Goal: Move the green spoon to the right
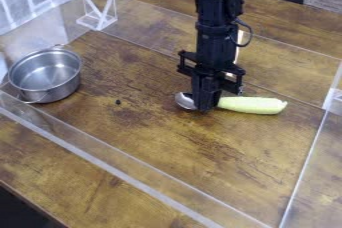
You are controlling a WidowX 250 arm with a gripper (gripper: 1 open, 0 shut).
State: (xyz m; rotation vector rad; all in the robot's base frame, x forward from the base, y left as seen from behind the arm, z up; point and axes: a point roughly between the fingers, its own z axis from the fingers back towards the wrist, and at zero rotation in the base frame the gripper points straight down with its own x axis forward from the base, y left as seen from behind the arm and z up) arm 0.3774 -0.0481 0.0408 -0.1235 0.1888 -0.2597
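A clear wall [160, 177] runs along the near side of the bench [134, 132]. My gripper [203, 104] points down, pinched together on the green spoon [251, 105]. Its handle sticks out toward 3 o'clock, with bare wood around it. A steel bowl [44, 74] sits far off at 9 o'clock.

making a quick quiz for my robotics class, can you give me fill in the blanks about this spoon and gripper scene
1. The gripper is ____ on the green spoon.
2. The spoon's handle is yellow-green and its bowl is ____.
3. The round steel bowl sits near the ____ edge of the picture.
4. The table is made of ____.

Missing words: shut; silver; left; wood
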